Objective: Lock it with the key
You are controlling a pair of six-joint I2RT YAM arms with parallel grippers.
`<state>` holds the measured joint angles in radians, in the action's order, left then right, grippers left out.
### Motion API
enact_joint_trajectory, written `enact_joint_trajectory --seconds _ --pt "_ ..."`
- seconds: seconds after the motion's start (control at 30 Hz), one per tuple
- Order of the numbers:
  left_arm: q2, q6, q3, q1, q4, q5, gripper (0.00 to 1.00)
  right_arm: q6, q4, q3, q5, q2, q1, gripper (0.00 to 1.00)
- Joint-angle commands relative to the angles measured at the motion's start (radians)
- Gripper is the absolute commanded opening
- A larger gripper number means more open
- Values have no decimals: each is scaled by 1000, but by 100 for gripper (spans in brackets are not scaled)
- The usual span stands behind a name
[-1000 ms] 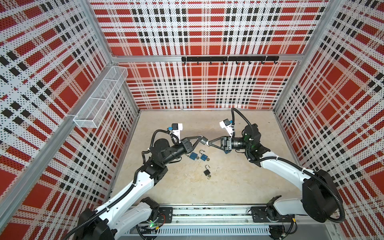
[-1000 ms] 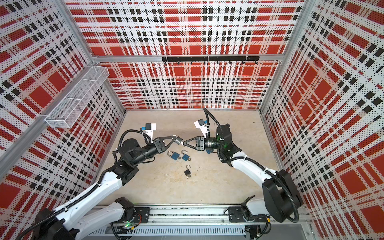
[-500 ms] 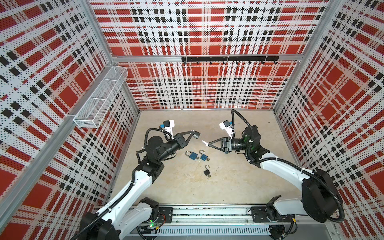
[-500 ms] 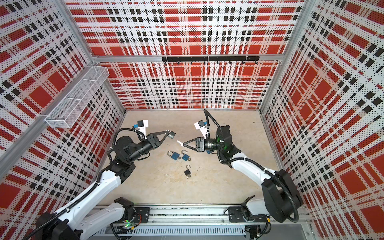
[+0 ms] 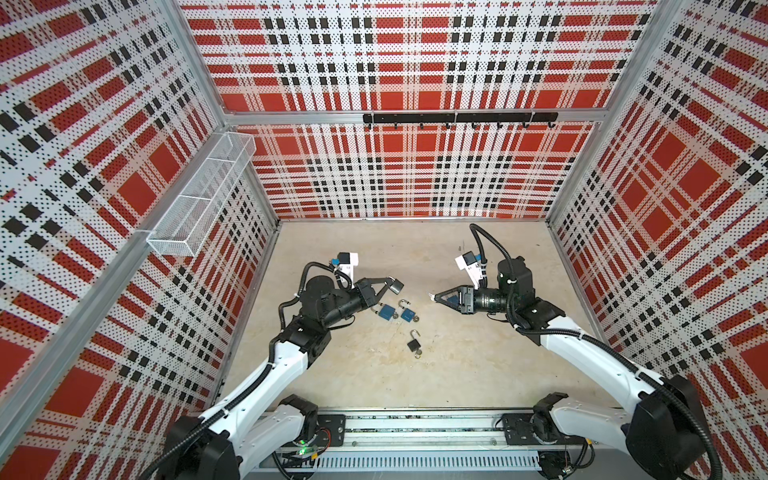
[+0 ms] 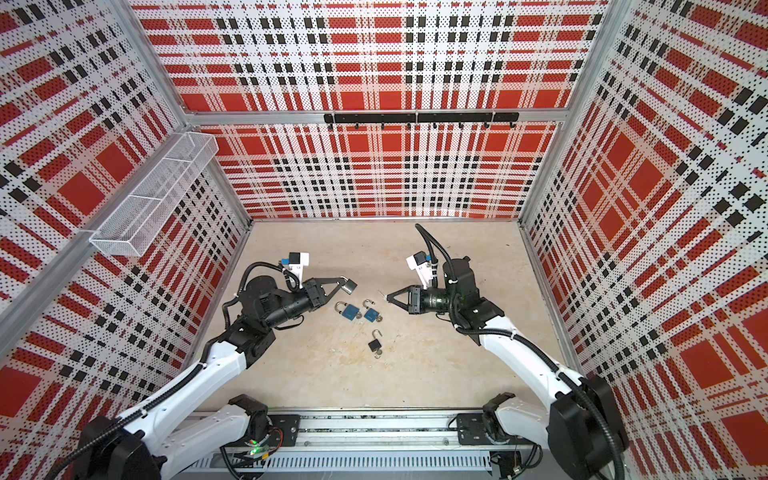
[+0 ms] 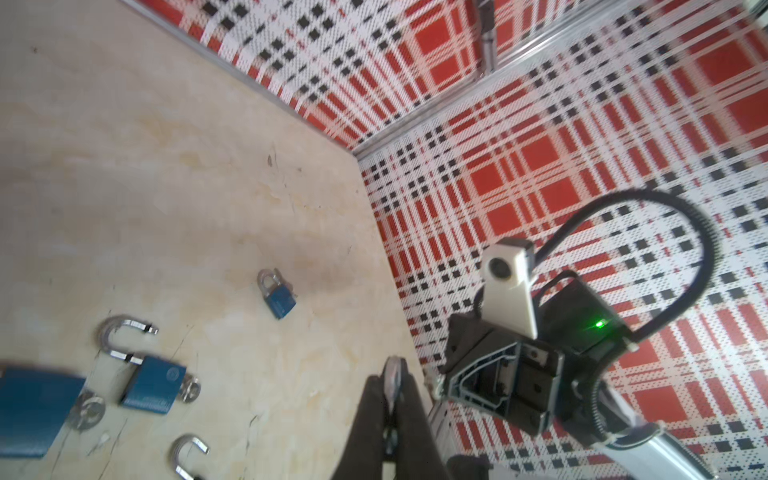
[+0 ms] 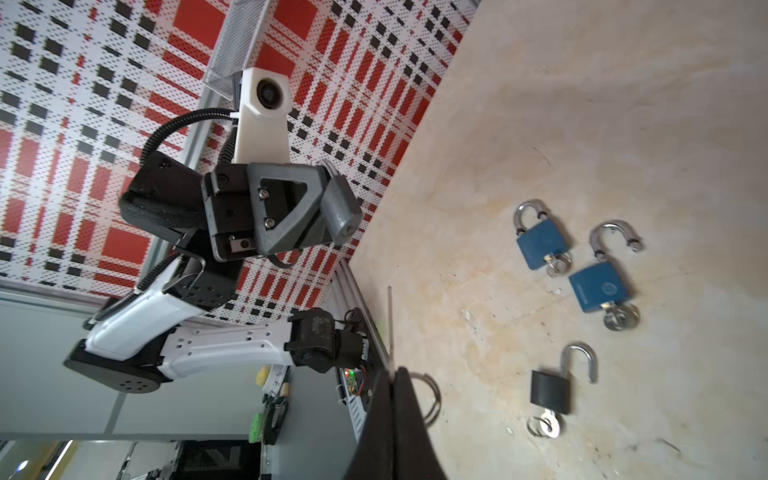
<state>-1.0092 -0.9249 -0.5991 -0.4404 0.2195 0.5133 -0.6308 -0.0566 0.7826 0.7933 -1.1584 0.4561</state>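
The two arms face each other across the table, their tips well apart. The left gripper is clamped tight on a grey padlock, which juts out past its fingertips, clear of the table. In the right wrist view the padlock's keyhole shows in the end turned toward the other arm, and nothing is in it. I can't tell whether its shackle is open or shut, because the fingers cover it.

The right gripper is closed all the way. A thin strip of metal pokes out beyond its tips, and this is the key, seen edge-on. A wire key ring loops out beside the fingers. (In both top views the key is only a pale speck at the tip.) The key points toward the grey padlock with open space between the two.

Three more locks lie on the table below that gap. A blue padlock lies nearest the left arm, with its shackle raised open. A second blue padlock lies just beside it, with its shackle swung open. A black padlock sits a little apart from the pair, toward the arms' base rail, and its shackle is open too. Each of the three has a key in its base.
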Motion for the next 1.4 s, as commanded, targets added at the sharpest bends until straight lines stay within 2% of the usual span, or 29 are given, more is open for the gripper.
enact_joint_trajectory --seconds 0.0,0.17,0.37,0.53,0.83,1.37 --pt "-26 93 3 -81 -80 -52 0 83 -164 -32 -93 63 -35 0" --pt "-147 121 -20 -201 -91 -108 0 110 -319 -71 -221 151 -73 0" --pt "-345 162 -121 -341 -88 -146 0 82 -382 -153 -245 236 -148 0" --pt "-506 167 -210 -411 -54 -164 0 75 -407 -198 -225 301 -237 0" --pt "-787 55 -311 -456 121 -98 0 98 -464 -200 -169 348 -363 0" --pt "-925 18 -369 -474 152 -124 0 127 -478 -193 -168 335 -371 0"
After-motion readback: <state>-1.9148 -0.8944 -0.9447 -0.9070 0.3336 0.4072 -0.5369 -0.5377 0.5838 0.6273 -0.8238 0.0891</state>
